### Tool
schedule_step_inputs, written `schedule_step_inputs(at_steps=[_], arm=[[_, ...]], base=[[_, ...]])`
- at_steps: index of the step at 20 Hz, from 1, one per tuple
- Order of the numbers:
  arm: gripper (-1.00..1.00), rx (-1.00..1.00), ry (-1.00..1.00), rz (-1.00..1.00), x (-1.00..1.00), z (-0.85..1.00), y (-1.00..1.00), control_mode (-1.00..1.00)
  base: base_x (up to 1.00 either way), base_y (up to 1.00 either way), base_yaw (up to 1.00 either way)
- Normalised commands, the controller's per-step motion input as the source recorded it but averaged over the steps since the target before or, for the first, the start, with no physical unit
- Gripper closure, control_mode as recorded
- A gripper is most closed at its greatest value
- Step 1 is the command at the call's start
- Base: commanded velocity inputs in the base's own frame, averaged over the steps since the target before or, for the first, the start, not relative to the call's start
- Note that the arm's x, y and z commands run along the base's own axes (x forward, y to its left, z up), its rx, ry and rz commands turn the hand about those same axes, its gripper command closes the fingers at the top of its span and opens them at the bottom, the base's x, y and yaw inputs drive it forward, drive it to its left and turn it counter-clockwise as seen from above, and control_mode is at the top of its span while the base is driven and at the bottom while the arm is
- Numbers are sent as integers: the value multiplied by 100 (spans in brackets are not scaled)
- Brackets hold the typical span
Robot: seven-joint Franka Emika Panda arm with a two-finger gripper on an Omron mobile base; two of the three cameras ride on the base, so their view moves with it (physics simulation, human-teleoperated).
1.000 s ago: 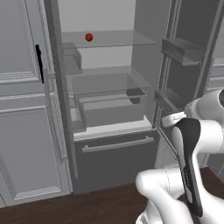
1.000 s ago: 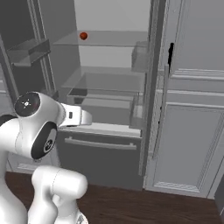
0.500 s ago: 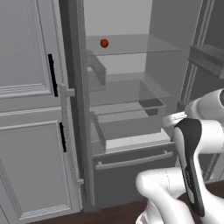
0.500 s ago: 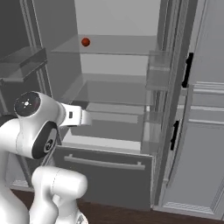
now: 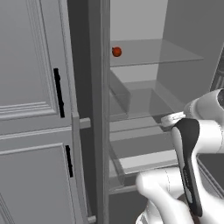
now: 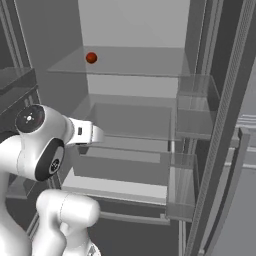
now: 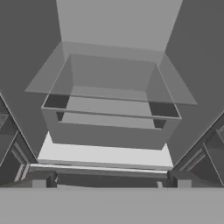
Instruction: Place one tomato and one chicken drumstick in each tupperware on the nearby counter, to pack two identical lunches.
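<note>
hand view looks into an open fridge: a clear drawer (image 7: 109,118) sits mid frame, nothing visible in it, a glass shelf (image 7: 109,52) above it and a pale ledge (image 7: 105,155) below. gripper (image 7: 111,183) at the bottom edge, two dark finger tips spread wide apart, nothing between them, holding nothing.

left base view: tomato (image 5: 116,51) sits on the upper glass shelf (image 5: 153,54), upper centre of frame, near the shelf's left end, well apart from the arm (image 5: 188,166) at lower right. a grey cabinet door (image 5: 30,109) with black handles (image 5: 58,92) takes the left half; the fridge wall edge (image 5: 99,109) runs down the middle.

right base view: tomato (image 6: 91,58) at upper left on the shelf, alone there. clear door bins (image 6: 192,110) at right centre look empty. open space in front of the shelves between the arm (image 6: 45,150) at left and the bins.
</note>
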Motion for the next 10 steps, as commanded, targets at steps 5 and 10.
schedule_step_inputs(at_steps=[5,10], arm=[[-100,0,-4,0,5,5,0,-100],[-100,0,-24,0,11,54,0,-100]], base=[[15,0,0],[0,0,0]])
